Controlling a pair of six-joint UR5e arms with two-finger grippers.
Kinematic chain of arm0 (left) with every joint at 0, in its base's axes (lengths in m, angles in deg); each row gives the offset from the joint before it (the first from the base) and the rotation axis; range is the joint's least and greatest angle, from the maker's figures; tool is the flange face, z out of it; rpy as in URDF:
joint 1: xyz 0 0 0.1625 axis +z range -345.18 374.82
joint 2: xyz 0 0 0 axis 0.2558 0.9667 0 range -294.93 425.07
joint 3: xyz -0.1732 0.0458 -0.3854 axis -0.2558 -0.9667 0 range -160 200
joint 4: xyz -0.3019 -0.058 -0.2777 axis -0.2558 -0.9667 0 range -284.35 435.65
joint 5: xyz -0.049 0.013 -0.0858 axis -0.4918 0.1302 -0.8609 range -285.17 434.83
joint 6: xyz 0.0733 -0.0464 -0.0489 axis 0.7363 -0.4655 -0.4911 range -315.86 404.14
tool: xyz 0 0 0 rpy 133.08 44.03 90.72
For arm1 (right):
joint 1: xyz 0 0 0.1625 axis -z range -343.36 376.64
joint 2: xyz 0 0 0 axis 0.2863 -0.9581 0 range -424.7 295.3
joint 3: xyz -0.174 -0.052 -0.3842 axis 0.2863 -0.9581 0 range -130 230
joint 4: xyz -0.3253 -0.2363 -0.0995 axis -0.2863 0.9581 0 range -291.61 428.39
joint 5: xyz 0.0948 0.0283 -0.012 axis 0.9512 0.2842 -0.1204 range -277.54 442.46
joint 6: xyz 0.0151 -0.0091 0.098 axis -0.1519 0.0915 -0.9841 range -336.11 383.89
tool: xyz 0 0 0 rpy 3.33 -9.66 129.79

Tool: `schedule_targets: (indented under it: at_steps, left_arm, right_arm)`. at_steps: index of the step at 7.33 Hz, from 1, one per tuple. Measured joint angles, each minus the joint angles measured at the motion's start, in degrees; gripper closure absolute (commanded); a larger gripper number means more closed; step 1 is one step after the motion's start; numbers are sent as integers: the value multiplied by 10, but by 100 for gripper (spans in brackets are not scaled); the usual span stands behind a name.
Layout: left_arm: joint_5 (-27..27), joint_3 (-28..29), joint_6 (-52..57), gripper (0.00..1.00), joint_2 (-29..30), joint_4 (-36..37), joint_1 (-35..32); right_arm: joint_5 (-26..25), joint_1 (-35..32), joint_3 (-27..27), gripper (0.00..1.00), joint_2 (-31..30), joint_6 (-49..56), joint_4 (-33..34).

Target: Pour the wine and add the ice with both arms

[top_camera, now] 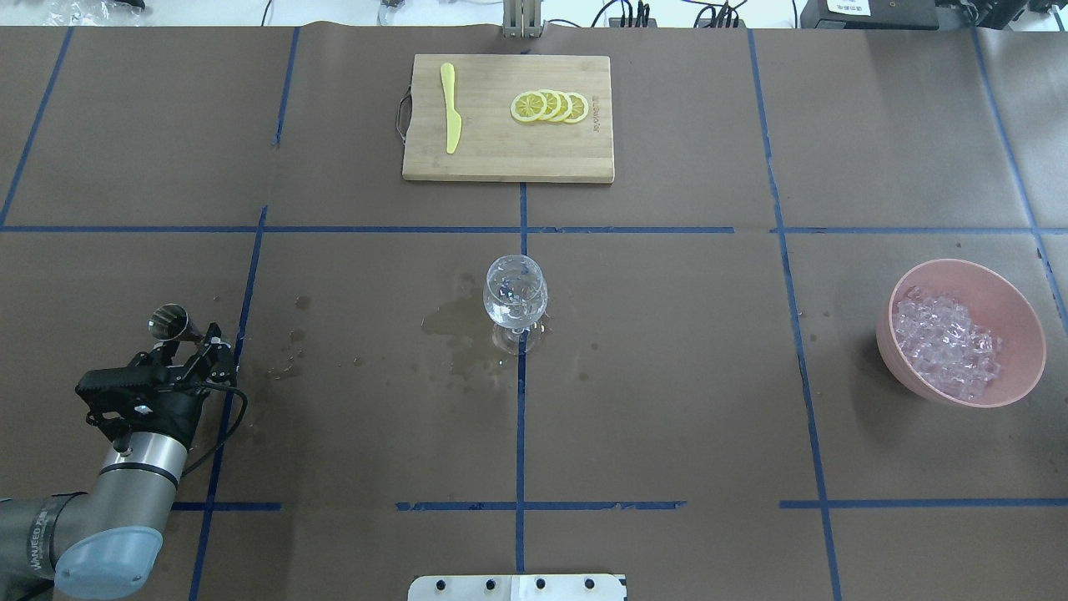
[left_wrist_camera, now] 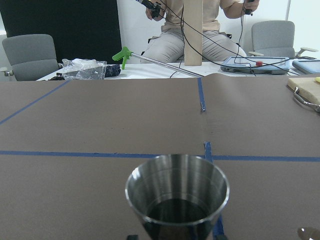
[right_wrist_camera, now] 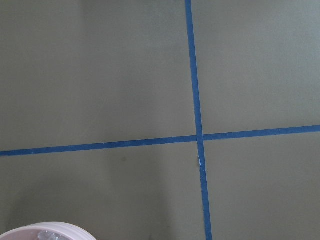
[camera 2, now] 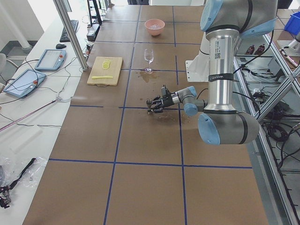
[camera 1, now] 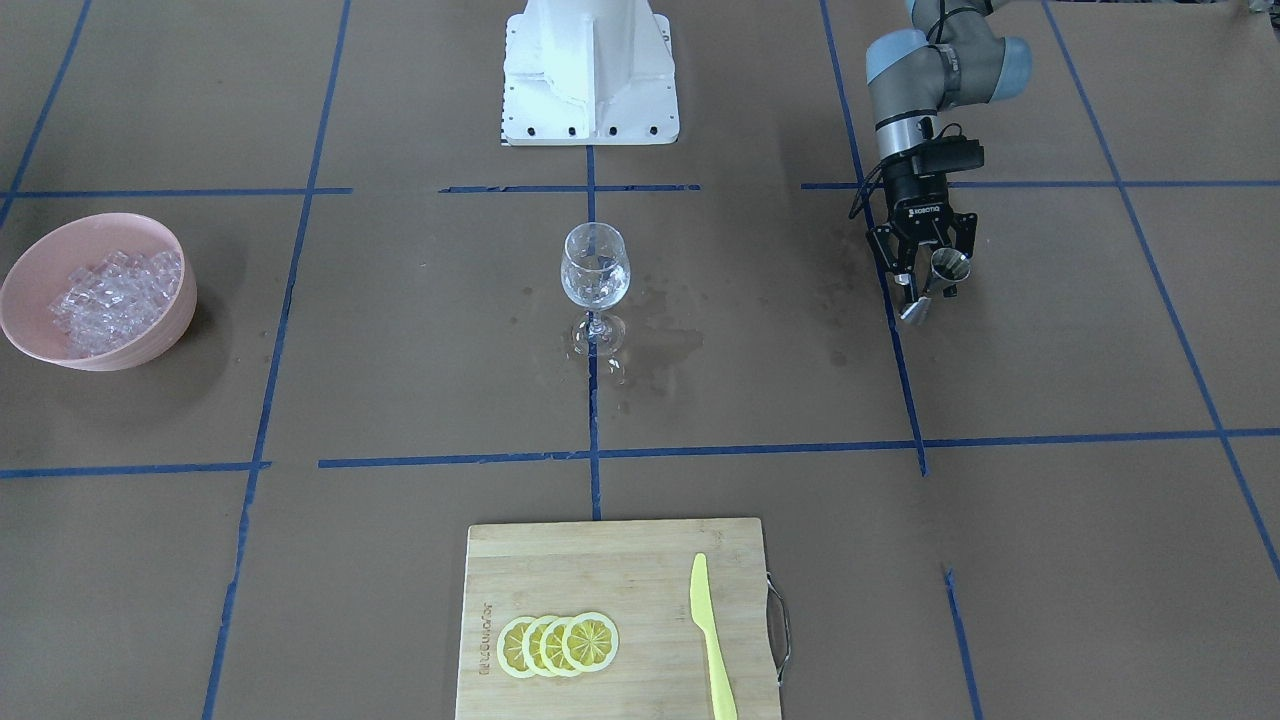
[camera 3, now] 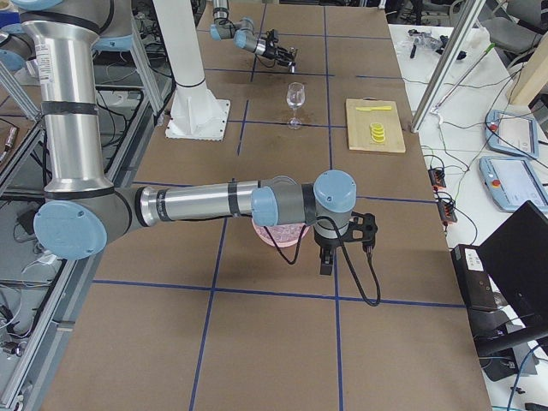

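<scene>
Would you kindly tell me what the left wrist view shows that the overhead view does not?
Only the wrist view: the inside of the jigger and a seated person in the background. Only the overhead: the glass, bowl of ice, lemon slices, knife and the left end effector closing around the jigger. Both: the jigger, the board and the blue tape.

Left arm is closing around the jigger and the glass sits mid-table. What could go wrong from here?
1. The jigger at the left gripper is far from the wine glass. Its contents may slosh out on the way, and wet patches already mark the paper.
2. The jigger's rim could knock the slim-stemmed glass over.
</scene>
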State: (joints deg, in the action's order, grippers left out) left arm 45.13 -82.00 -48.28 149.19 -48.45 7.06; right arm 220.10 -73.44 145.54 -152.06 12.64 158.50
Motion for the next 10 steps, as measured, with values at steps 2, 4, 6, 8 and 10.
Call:
schedule_targets:
  at_steps: [2,4,6,8,10]
  left_arm:
    - [3,4,-2,94,0,0,-1]
    - [6,10,-4,100,0,0,-2]
    - [7,-1,-1,100,-2,-2,-8]
    - [8,-25,2,100,-4,-2,-17]
    - [8,-52,4,100,2,-2,-28]
  right_arm:
    - [0,1,0,0,-1,0,0]
    - [2,0,2,0,-1,0,1]
    - [16,0,12,0,-6,0,5]
    - [23,0,16,0,-10,0,5]
    - [24,0,17,0,-9,0,4]
